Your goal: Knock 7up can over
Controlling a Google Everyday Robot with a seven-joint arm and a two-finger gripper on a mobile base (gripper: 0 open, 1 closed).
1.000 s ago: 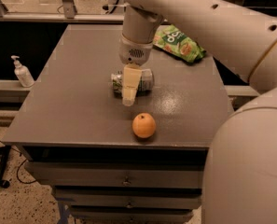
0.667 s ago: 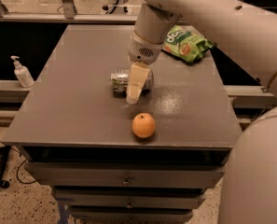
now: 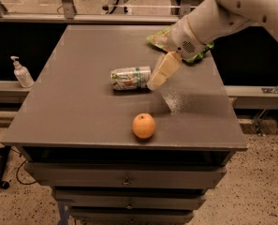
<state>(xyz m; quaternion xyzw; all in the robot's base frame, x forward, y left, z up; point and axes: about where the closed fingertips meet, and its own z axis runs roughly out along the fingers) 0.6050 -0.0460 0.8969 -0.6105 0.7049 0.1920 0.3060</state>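
The arm (image 3: pixel 237 6) is clad in smooth, rounded white shells. Its wrist section (image 3: pixel 187 39) carries a small patch of dark perforations. The tool (image 3: pixel 155 82) is pale cream, blocky and tapering, located over the counter (image 3: pixel 82 111), right of centre.

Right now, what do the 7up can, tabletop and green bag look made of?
7up can: probably thin aluminium with a printed white-and-green wrap, lying on its side.
Tabletop: matte grey, painted metal or laminate; only a dull sheen shows.
Green snack bag: glossy plastic film, crinkled, partly hidden by the arm.
Gripper: cream, likely plastic, at the can's right end.
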